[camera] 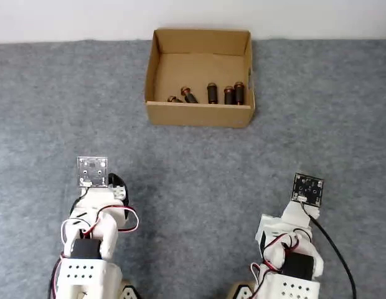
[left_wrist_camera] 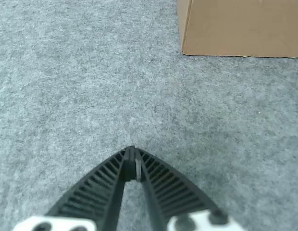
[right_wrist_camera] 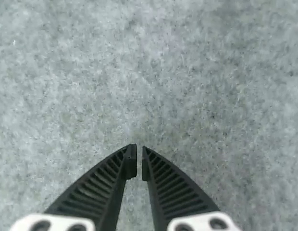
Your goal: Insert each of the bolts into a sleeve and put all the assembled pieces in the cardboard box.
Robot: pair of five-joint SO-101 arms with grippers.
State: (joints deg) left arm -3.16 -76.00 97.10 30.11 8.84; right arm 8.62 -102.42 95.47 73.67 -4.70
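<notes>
Grey felt-like fabric covers the surface point(camera: 193, 162), and the cardboard box point(camera: 199, 115) sits open-topped near the middle of its far edge. Five assembled pieces point(camera: 212, 93) rest inside the box in a loose row along the wall closest to the arms. Each is a dark sleeve with a coppery bolt head showing. The three toward the right of the row stand close together, and the two toward the left lean at an angle.

Near the surface's near edge, the left arm point(camera: 93, 218) sits toward the near-left corner and the right arm point(camera: 292, 243) toward the near-right corner, both well apart from the box.

The left end effector point(left_wrist_camera: 132, 155) is clenched, its two ribbed black fingers meeting at the tips over bare fabric with nothing between them. A corner of the cardboard box point(left_wrist_camera: 240, 29) stands beyond it.

The right end effector point(right_wrist_camera: 138, 162) is also clenched and grasps nothing. Only a thin slit separates its fingertips above the grey fabric.
</notes>
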